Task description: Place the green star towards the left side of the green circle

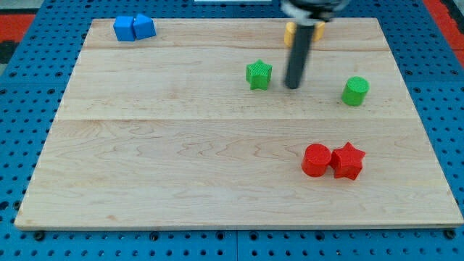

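The green star (pixel 258 74) lies on the wooden board in the upper middle of the view. The green circle (pixel 355 91) stands to its right, well apart from it. My tip (pixel 292 86) rests on the board between the two, just right of the green star with a small gap, and far left of the green circle. The dark rod rises from the tip to the view's top.
Two blue blocks (pixel 133 27) touch each other at the top left. Two yellow blocks sit at the top behind the rod, partly hidden. A red circle (pixel 316 159) and a red star (pixel 348 161) touch at the lower right.
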Available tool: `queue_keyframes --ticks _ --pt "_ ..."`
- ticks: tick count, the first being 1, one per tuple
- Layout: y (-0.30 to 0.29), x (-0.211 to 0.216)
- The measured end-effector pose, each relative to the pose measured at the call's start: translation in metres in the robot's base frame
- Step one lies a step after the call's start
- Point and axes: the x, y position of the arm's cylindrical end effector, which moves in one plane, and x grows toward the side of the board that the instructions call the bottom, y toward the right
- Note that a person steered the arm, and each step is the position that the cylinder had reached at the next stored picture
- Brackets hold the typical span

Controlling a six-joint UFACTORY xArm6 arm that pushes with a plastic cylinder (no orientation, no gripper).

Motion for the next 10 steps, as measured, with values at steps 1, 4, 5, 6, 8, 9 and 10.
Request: queue_keyframes --ticks 1,4,5,6,8,9,10 --pt "-0.073 0.036" --pt "-0.082 -0.052" --pt "-0.034 0.010" --pt "-0.023 0.027" --pt "-0.120 0.012" --pt "-0.060 -0.013" --pt "-0.028 -0.003"
